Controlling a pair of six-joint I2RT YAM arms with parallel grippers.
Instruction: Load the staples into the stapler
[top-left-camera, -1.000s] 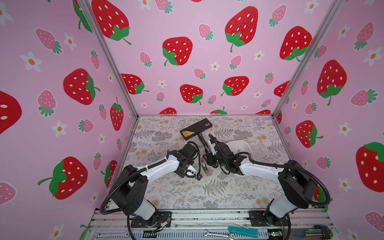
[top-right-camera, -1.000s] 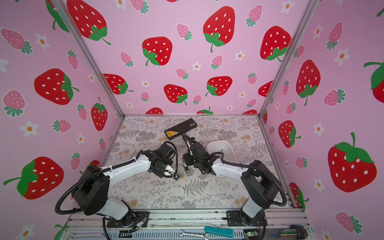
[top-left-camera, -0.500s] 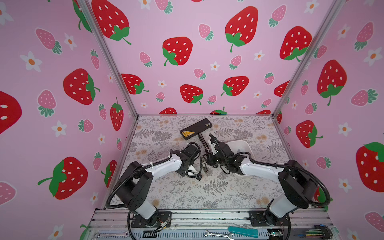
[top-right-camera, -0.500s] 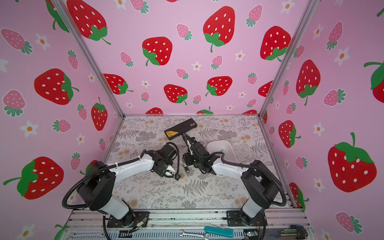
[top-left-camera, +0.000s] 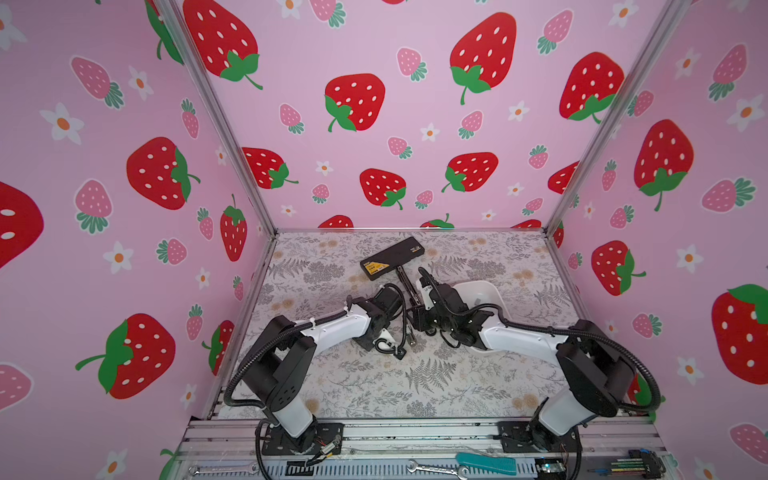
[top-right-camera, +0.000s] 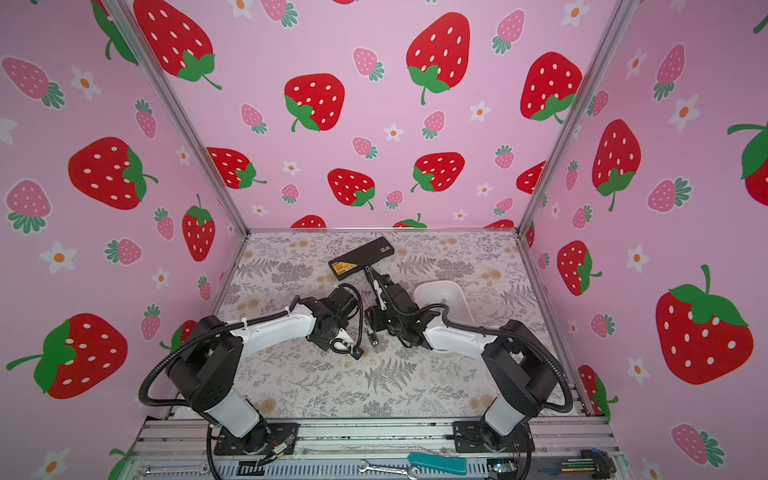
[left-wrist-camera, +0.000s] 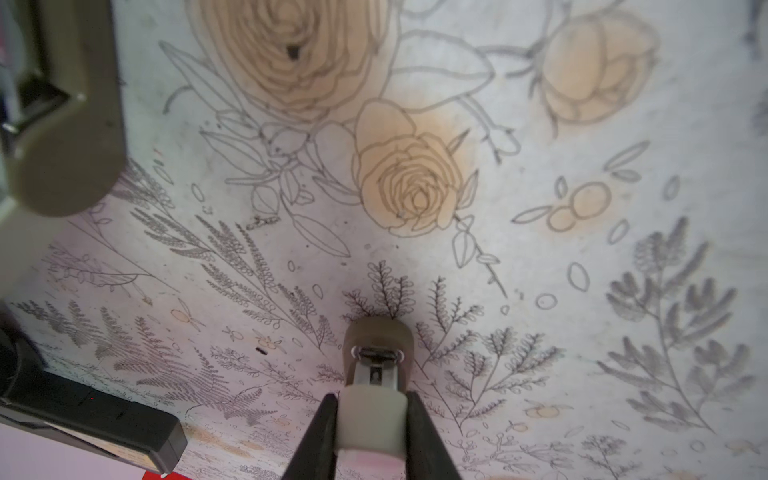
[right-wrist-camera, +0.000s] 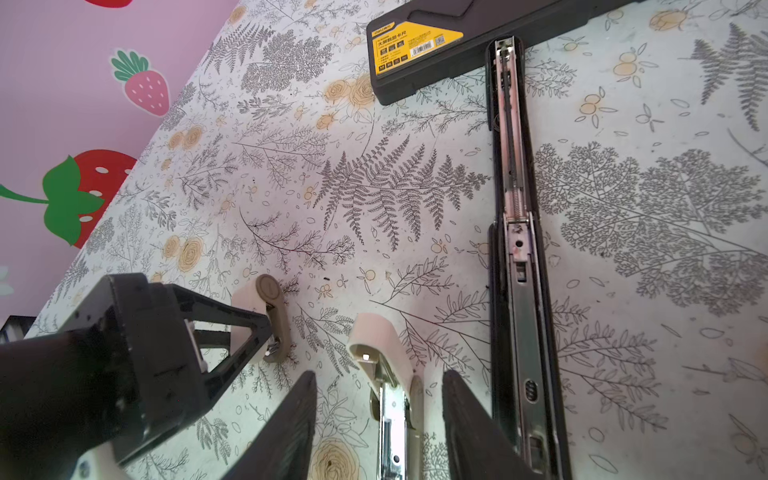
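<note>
My left gripper (left-wrist-camera: 372, 395) is shut on a small white and beige stapler (left-wrist-camera: 376, 357), which also shows in the right wrist view (right-wrist-camera: 272, 320). My right gripper (right-wrist-camera: 380, 372) stands open, its fingers either side of a second small stapler (right-wrist-camera: 388, 386) with its metal magazine showing, and gaps are visible on both sides. A long black stapler (right-wrist-camera: 513, 208) lies opened flat beside it, with its far end against a black case (right-wrist-camera: 415, 45). A small grey strip of staples (top-left-camera: 478, 300) lies in a white tray (top-left-camera: 492, 291) behind the right arm.
The black case (top-left-camera: 392, 257) with a yellow label lies near the back wall. Pink strawberry walls close off three sides. Wrenches (top-left-camera: 436, 468) and a teal-handled tool (top-left-camera: 484, 462) lie on the front rail. In both top views the two wrists crowd the mat's middle.
My left gripper's jaws have come together on the small stapler. The left arm's elbow has shifted slightly toward the back. The right arm has stayed still.
</note>
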